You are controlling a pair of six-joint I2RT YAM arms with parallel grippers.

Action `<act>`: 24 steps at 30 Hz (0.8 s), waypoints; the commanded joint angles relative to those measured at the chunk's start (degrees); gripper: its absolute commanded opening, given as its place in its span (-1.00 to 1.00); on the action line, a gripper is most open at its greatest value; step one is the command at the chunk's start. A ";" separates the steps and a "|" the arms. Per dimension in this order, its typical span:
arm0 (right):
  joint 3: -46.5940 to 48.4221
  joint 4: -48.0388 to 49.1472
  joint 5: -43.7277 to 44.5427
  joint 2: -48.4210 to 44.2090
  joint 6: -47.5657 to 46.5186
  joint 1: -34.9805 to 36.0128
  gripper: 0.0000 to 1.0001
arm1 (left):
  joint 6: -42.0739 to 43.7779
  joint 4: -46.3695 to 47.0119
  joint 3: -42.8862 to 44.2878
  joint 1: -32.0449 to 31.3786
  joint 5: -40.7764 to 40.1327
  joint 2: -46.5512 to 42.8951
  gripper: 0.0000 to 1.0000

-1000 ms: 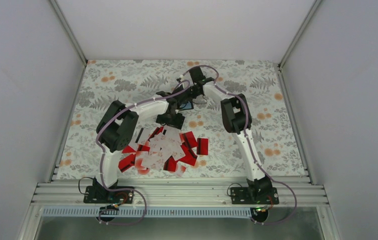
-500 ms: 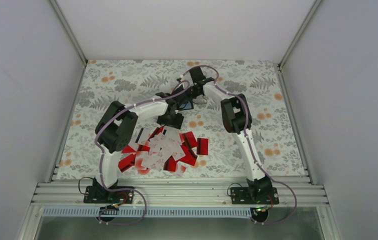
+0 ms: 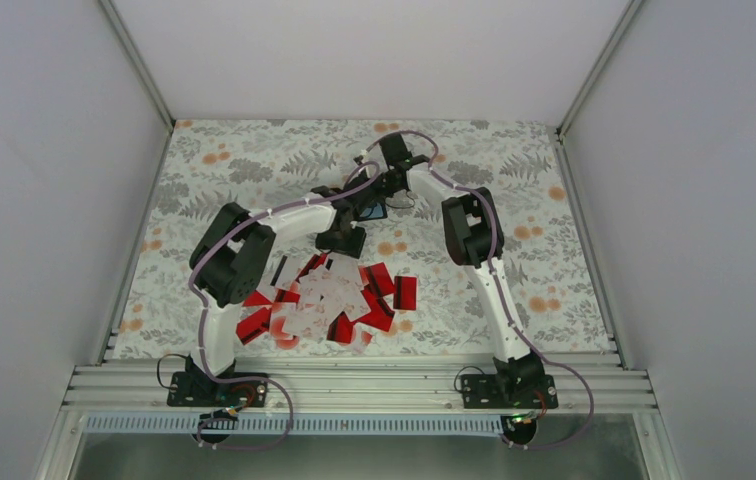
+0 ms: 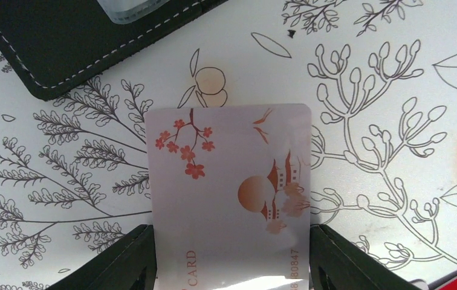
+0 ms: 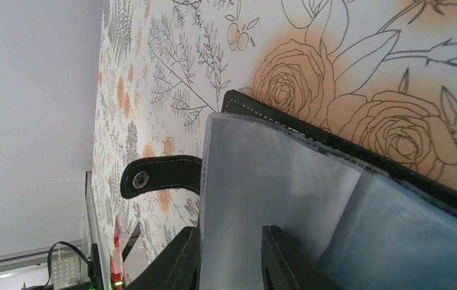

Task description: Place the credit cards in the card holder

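Pale card (image 4: 229,199), red blossom print, black stitched card holder (image 4: 81,42)

The credit cards (image 3: 329,300) lie heaped on the table (image 3: 514,170) toward its near edge, between the two arm bases and closer to the left one. Behind the heap, about mid-table, the card holder (image 3: 376,211) lies open with both hands over it. One card (image 4: 229,181) sits between the fingers of the left hand (image 4: 232,257), a corner of the holder beyond it to the upper left, apart from it. A sleeve (image 5: 244,181) of the holder stands between the fingers of the right hand (image 5: 229,260).
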 commanded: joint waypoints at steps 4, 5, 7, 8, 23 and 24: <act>-1.19 -0.83 1.24 1.39 0.47 -0.47 -0.46 | -0.29 -0.57 -1.42 -0.47 -0.75 0.70 0.20; -1.09 -0.82 1.20 1.30 0.56 -0.47 -0.46 | -0.24 -0.48 -1.38 -0.46 -0.79 0.52 0.19; -0.98 -0.76 1.02 1.12 0.80 -0.45 -0.46 | -0.02 -0.29 -1.03 -0.51 -0.78 0.09 0.18; -0.91 -0.71 0.94 1.05 0.91 -0.47 -0.46 | 0.11 -0.29 -0.84 -0.46 -0.74 -0.04 0.17; 2.18 -2.00 -0.89 -1.61 3.19 -0.65 -0.41 | 1.13 0.07 3.09 -0.37 0.72 -3.51 0.15; 2.21 -2.02 -1.10 -1.75 3.38 -0.69 -0.40 | 0.99 -0.01 3.50 -0.32 0.68 -3.75 0.15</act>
